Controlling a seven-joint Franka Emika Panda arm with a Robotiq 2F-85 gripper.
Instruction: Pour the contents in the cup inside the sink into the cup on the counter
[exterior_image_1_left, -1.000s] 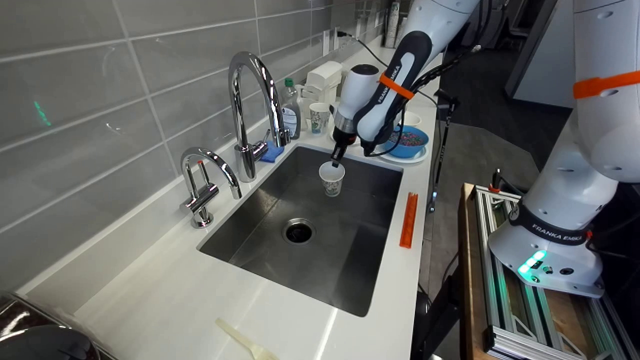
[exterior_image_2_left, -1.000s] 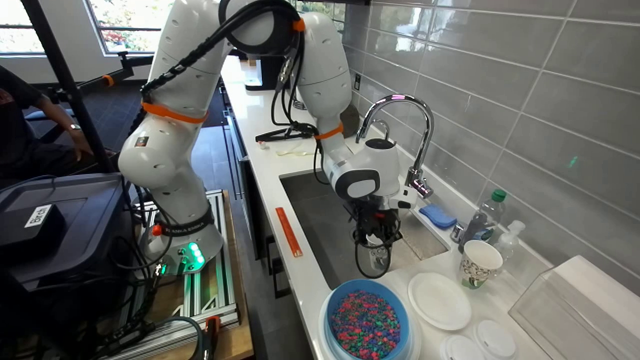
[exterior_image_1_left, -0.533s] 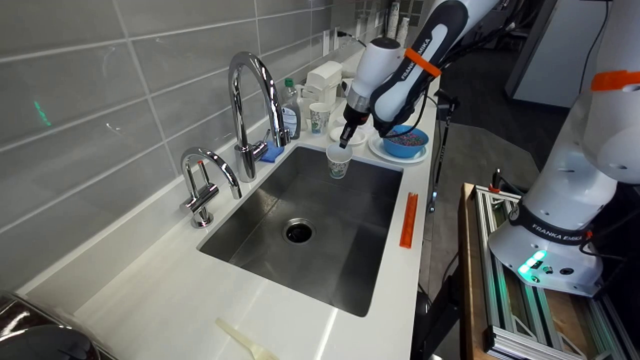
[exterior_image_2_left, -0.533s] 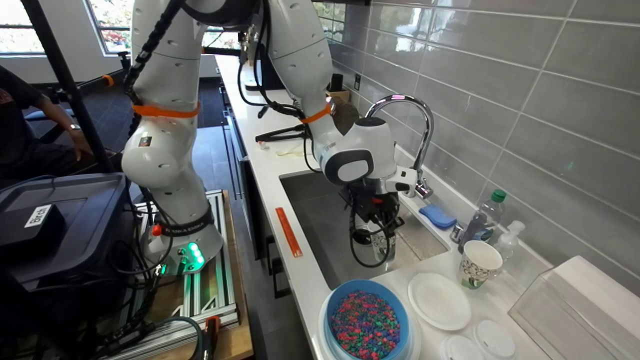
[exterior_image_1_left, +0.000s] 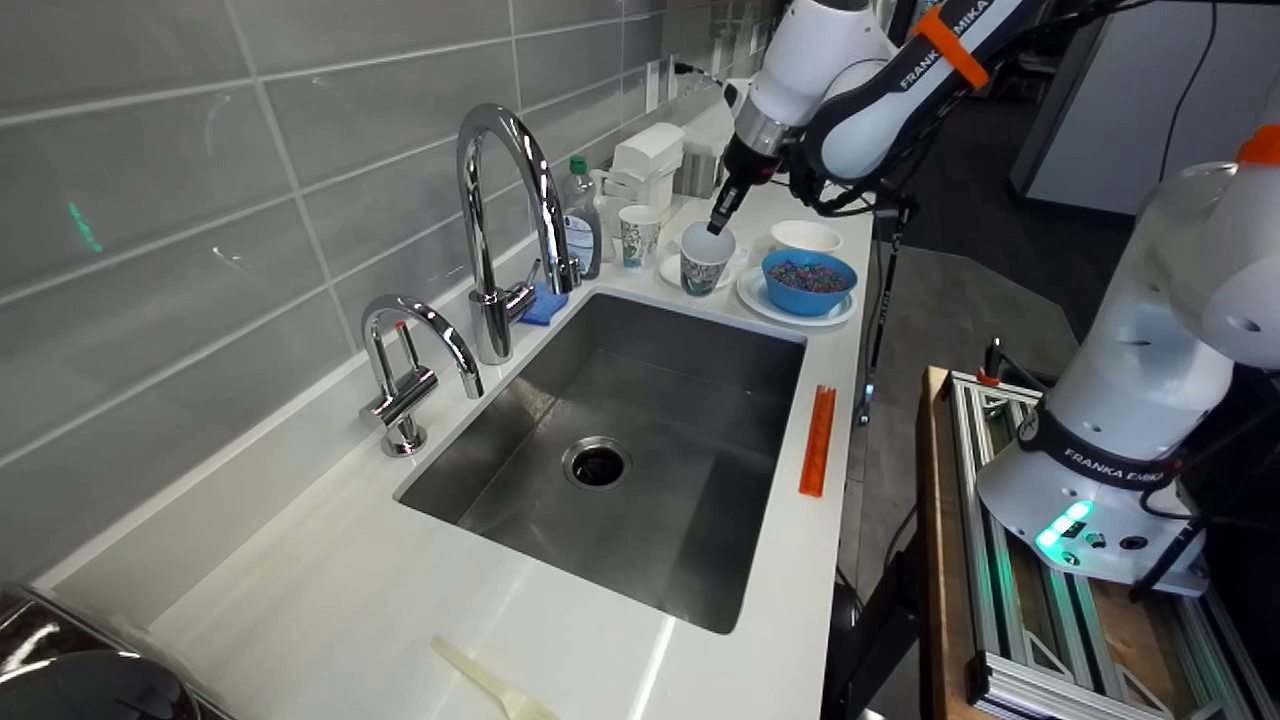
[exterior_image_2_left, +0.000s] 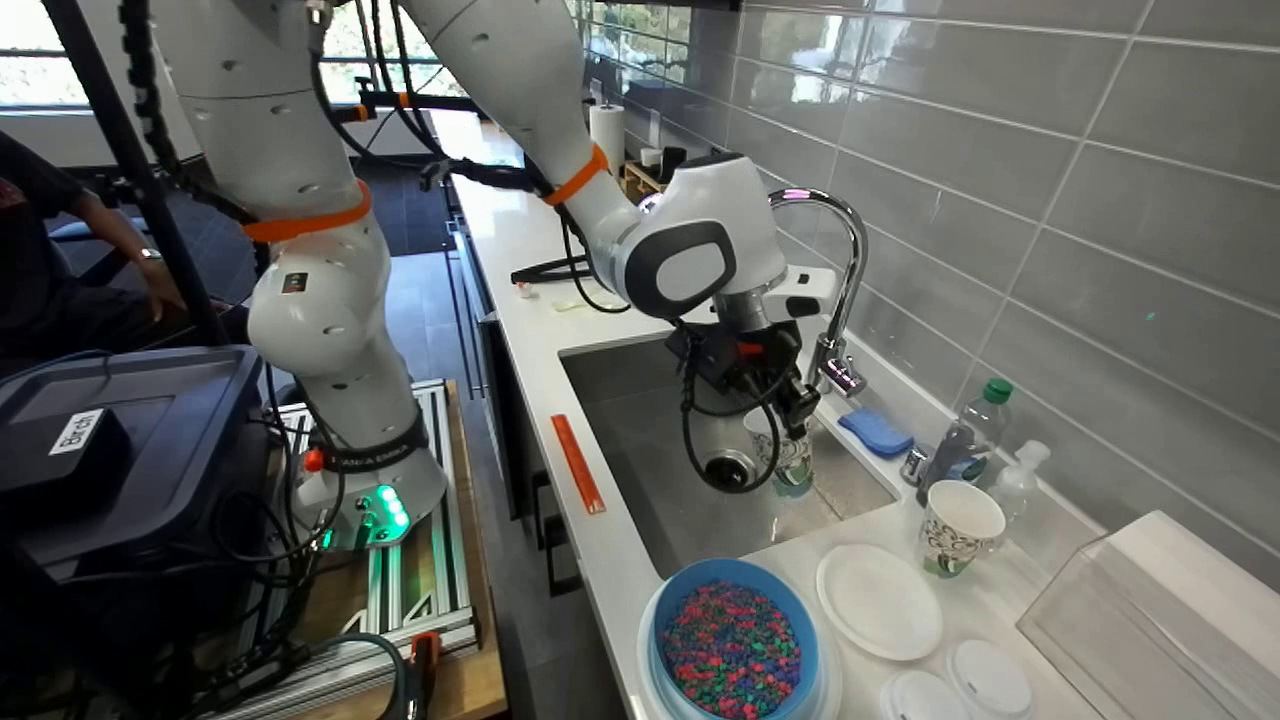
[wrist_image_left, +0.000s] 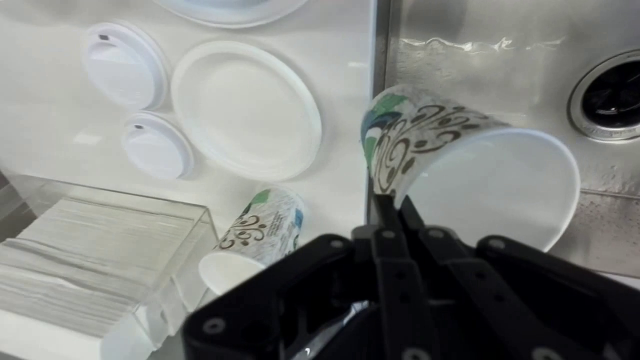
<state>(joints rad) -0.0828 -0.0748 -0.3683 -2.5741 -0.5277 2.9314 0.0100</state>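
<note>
- Cup: up in the air abt at the edge of the sink, can't tell if wholly over it; long axis approx vertical, mouth up, any slight lean hard to judge. Inside looks pale in wrist view; can't make out contents.
- Gripper: jaws narrow, pinching cup's rim w/ its wall btwn the fingers; grip seems to be on the side facing the counter. Cup looks papery, so prob. squashes easily & may twist.
- Tap: blue sponge nr its foot; both prob. no bother.
- Plate: flat on the counter, just past the sink edge; early tip would likely spill here.
- Counter cup: upright, mouth up, well apart from cup. Key bit: lies R of cup & nearer the camera in an exterior view; L, past the sink edge, in wrist view. So gripper prob. has to carry over the edge, get rim over mouth, then roll. B/c fingers sit on the side twd it, a straight tip likely pours past them; sideways may suit better. As I read it: carry step, pour not yet begun.
- Bottle & pump: just behind counter cup, so little slack for overshoot, I'd guess.
</note>
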